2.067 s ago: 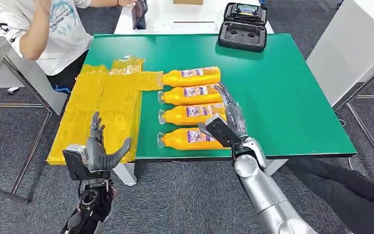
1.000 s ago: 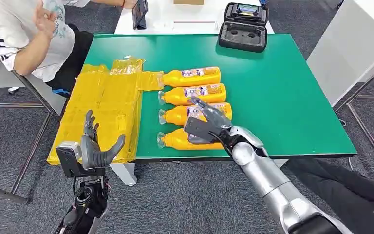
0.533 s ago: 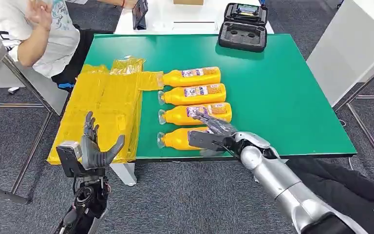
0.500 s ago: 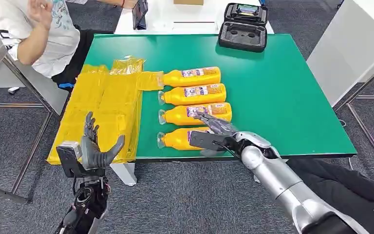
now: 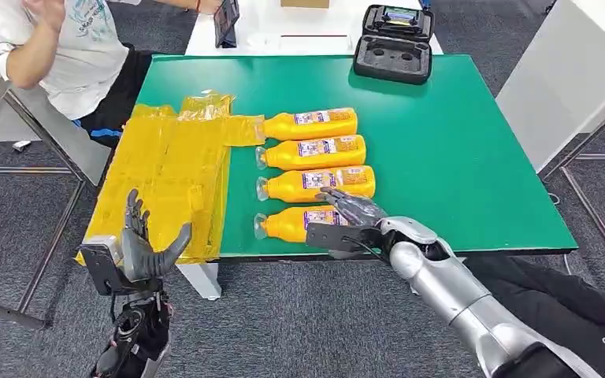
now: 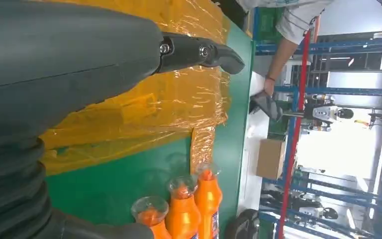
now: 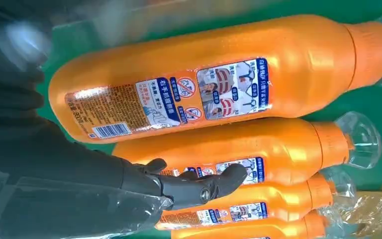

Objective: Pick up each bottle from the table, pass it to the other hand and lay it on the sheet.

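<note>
A: Item 1, largest?
B: Green table (image 5: 457, 150), rect., seen from the head view. White table (image 5: 299, 35) behind it.

A: Item 2?
B: Yellow plastic sheet (image 5: 165, 177), crinkled, on the table's left part, hanging over the left edge. A narrow strip of it reaches the cap of the far bottle.

A: Persons?
B: One person (image 5: 71, 55) in a white T-shirt, seated at the far left corner. Dark trouser legs (image 5: 567, 303) at lower right, owner not seen.

A: Item 3?
B: Black open case (image 5: 396, 43) w/ moulded insert, far edge of the table. A dark tablet (image 5: 226, 20) stands on the white table.

A: Bottles?
B: Four orange bottles, lying flat, parallel, clear caps twd the sheet, labels up, all just right of the sheet. Far bottle (image 5: 309, 124); second bottle (image 5: 311, 152); third bottle (image 5: 315, 184); nearest bottle (image 5: 295, 224) by the front edge. None on the sheet yet.

A: Right robot hand?
B: Right robot hand (image 5: 345, 223) lies over the base end of the nearest bottle, fingers (image 7: 199, 186) spread and extended across it twd the third bottle. Not closed round anything; actual contact, cannot tell.

A: Left robot hand?
B: Left robot hand (image 5: 138, 252) is off the table, in front of the sheet's near left corner, upright, fingers apart, thumb out, holding nothing.
</note>
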Robot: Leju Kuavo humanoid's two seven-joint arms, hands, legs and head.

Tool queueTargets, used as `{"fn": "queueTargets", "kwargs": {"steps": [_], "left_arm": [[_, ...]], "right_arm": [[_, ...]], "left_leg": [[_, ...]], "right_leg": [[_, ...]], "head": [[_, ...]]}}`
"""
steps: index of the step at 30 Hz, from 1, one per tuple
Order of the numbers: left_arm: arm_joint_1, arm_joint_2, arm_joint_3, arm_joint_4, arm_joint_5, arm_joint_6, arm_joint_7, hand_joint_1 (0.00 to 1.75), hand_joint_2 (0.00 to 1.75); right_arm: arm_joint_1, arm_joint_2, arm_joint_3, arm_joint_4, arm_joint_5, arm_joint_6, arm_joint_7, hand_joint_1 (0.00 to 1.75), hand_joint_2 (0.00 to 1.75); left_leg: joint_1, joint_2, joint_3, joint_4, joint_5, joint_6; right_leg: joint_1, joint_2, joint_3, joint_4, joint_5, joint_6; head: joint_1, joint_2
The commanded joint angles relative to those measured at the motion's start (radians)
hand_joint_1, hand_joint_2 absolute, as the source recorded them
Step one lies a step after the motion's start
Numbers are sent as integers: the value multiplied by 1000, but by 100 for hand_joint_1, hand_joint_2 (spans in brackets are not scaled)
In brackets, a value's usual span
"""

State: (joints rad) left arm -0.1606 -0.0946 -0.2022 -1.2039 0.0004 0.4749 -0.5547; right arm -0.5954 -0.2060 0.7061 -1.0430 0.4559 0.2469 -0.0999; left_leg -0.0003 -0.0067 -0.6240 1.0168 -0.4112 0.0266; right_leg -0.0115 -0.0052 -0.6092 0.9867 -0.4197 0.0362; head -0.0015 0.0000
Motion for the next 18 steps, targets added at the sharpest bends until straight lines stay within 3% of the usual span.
{"fn": "queueTargets", "kwargs": {"steps": [1,5,9,18], "left_arm": [[6,2,28,9,-8,-5,7,0,175],[11,20,24,0,-3,-13,13,0,175],[5,17,26,24,8,-19,15,0,175],[25,11,30,15,7,-15,7,0,175]], "right_arm": [[8,12,26,66,45,-36,-1,0,175],[-74,18,47,120,39,2,14,0,175],[-44,-10,37,106,34,-9,12,0,175],[-26,25,13,156,42,-47,7,0,175]], "left_leg": [[1,1,6,-1,-2,-1],[0,4,4,0,-2,-1],[0,2,3,0,-1,-1],[0,2,4,-1,-1,-1]], "right_leg": [[1,1,6,-2,-2,-1],[0,4,3,0,-1,-1],[0,1,3,0,-1,-1],[0,2,4,-1,-1,-1]], "head": [[0,0],[0,0],[0,0],[0,0]]}}
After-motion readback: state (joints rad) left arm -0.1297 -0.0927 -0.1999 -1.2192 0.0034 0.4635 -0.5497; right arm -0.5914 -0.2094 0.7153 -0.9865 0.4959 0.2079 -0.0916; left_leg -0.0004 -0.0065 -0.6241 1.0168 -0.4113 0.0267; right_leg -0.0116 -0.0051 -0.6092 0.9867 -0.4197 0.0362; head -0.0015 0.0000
